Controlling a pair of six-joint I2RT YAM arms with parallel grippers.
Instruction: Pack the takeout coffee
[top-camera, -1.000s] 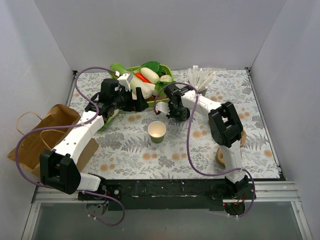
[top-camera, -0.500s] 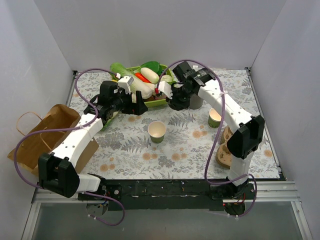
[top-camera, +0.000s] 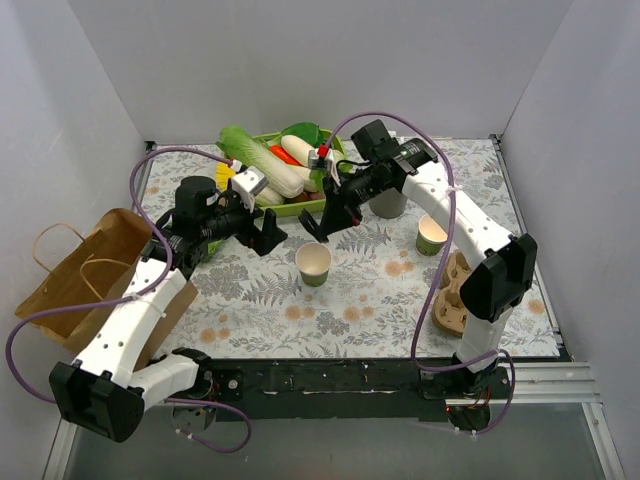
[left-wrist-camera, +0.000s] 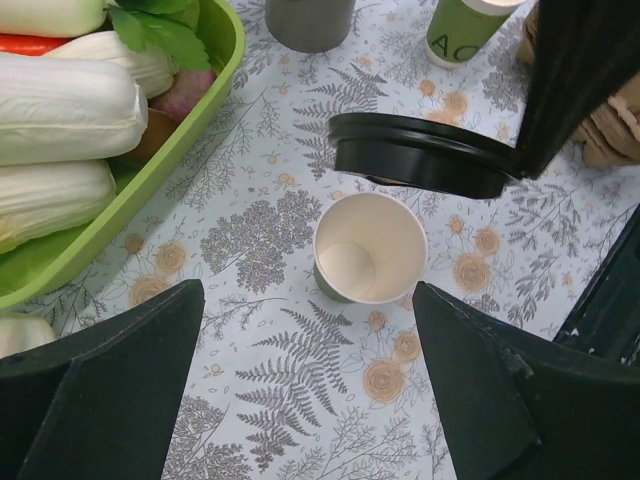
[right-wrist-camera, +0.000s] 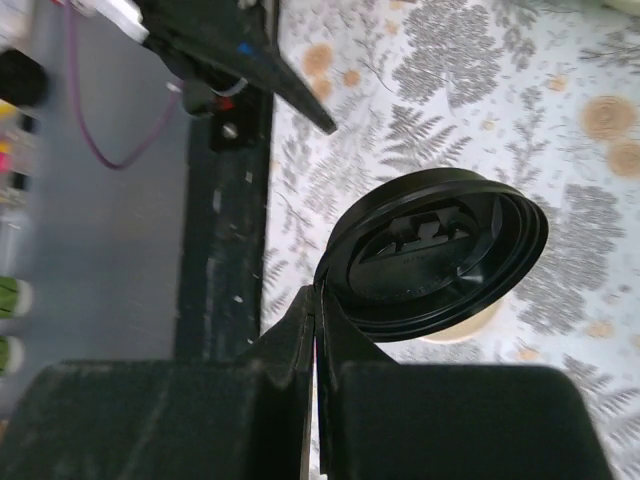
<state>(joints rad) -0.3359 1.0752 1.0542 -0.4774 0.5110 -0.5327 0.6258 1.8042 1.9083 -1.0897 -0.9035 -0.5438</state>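
Note:
No lidded cup shows. A lidless dark-green cup (top-camera: 314, 263) with a cream inside stands mid-table, also in the left wrist view (left-wrist-camera: 370, 248). My right gripper (top-camera: 323, 226) is shut on the rim of a round black lid (right-wrist-camera: 435, 255) and holds it tilted just above and behind that cup; the lid also shows in the left wrist view (left-wrist-camera: 420, 155). My left gripper (top-camera: 268, 232) is open and empty, left of the cup, its jaws wide apart (left-wrist-camera: 305, 330). A second lidless green cup (top-camera: 432, 235) stands to the right.
A green tray (top-camera: 262, 140) of vegetables is at the back. A grey straw holder (top-camera: 388, 201) stands behind the right gripper. A brown paper bag (top-camera: 100, 265) lies at the left. A cardboard cup carrier (top-camera: 450, 295) lies at the right.
My right gripper has swung up from near the straw holder to above the middle cup, with the black lid. My left gripper has pulled back towards the near left.

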